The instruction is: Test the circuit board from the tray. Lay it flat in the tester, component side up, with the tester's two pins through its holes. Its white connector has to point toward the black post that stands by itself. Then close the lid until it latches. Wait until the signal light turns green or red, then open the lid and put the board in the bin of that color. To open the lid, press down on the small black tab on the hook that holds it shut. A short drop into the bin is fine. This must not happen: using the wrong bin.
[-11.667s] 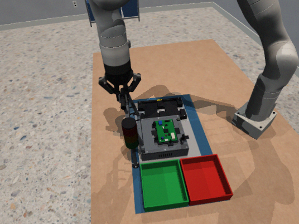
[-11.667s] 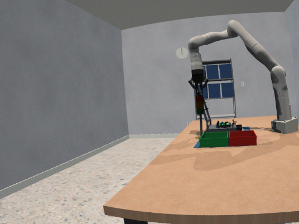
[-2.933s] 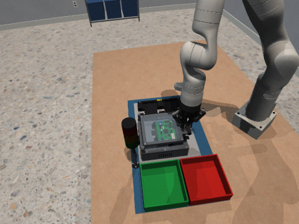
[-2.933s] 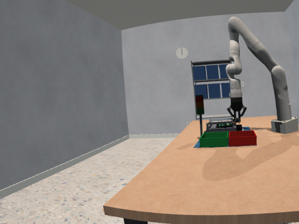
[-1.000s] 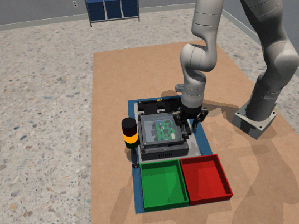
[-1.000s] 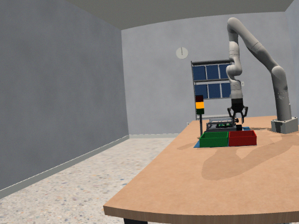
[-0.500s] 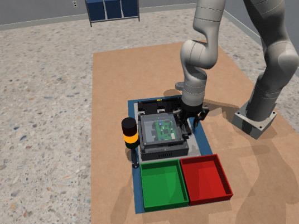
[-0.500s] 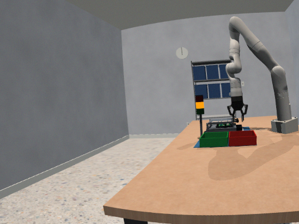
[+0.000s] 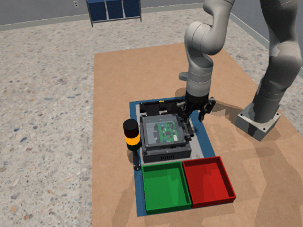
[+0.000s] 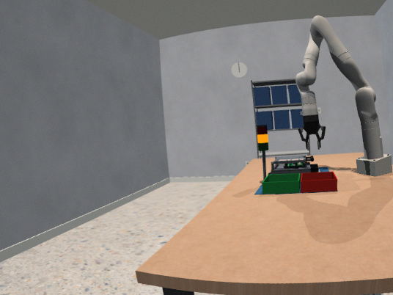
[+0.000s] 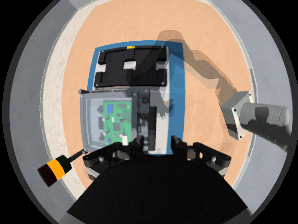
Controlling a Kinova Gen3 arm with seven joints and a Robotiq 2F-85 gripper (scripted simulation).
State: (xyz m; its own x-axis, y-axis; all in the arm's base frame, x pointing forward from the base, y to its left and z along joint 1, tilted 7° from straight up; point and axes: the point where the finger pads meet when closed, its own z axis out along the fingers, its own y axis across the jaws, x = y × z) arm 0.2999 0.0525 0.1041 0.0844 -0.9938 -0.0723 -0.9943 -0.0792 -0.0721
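A tan wooden tabletop (image 9: 118, 79) carries a blue mat (image 9: 208, 141) near its middle, with the arm's grey base (image 9: 243, 124) standing to the right of it, directly on the wood.

walls grey | floor (image 10: 110, 235) speckled | wall clock (image 10: 239, 70) | shelf rack (image 10: 253, 110)
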